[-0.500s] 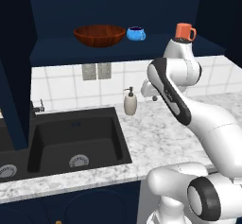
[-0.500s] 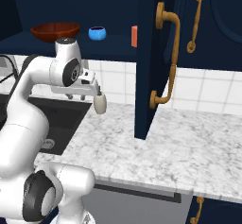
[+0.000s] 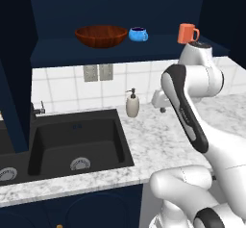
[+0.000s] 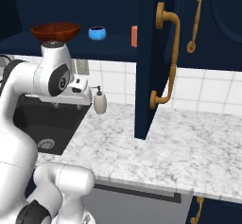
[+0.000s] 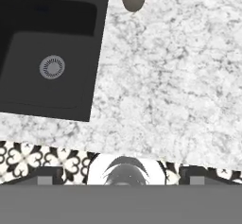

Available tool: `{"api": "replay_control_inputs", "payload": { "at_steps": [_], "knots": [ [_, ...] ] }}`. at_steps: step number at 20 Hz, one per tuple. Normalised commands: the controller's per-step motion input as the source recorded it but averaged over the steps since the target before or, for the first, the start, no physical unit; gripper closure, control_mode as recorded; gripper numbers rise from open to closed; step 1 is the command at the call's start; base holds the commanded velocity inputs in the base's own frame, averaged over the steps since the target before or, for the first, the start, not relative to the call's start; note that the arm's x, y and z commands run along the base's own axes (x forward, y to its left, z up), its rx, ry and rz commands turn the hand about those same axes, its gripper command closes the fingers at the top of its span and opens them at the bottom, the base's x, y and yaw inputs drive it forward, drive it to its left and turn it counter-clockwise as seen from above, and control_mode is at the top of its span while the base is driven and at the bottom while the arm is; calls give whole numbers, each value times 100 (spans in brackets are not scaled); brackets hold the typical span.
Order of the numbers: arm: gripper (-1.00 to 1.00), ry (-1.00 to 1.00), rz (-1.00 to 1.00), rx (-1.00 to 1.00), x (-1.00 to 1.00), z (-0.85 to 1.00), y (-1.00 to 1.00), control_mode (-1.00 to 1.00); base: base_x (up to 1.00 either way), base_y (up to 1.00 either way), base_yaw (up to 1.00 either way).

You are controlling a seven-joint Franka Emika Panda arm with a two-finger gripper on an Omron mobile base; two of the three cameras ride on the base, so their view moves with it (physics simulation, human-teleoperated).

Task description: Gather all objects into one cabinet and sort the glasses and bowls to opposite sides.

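On the shelf of the dark navy cabinet (image 3: 120, 49) the reddish-brown wooden bowl (image 3: 101, 35) stands at the left. The blue cup (image 3: 138, 34) is just right of it, and the orange mug (image 3: 187, 33) sits further right. From the right base view I see the bowl (image 4: 56, 30) and the blue cup (image 4: 97, 32), with the orange mug (image 4: 134, 36) half hidden behind the open door. My gripper (image 3: 160, 103) hangs over the marble counter, pointing down, well below the shelf. In the hand view the gripper (image 5: 121, 178) is open, with nothing between its tips.
A soap dispenser (image 3: 132, 104) stands on the counter by the tiled wall, left of my hand. The black sink (image 3: 77, 143) lies further left. An open navy door with a brass handle (image 4: 168, 53) juts out over the counter at the right.
My hand has drawn back a little from the wall and the soap dispenser. The bowl, cup and mug have not moved.
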Motion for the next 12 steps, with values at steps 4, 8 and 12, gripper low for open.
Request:
{"api": "replay_control_inputs", "payload": {
  "at_steps": [4, 8, 12],
  "knots": [
    [-100, -1, 0, 0, -57, 39, -21, -100, 0, 0, 0],
    [-100, -13, 0, 0, -54, 53, -11, -100, 0, 0, 0],
    [-100, -10, 0, 0, -49, 31, -2, -100, 0, 0, 0]
  ]
}}
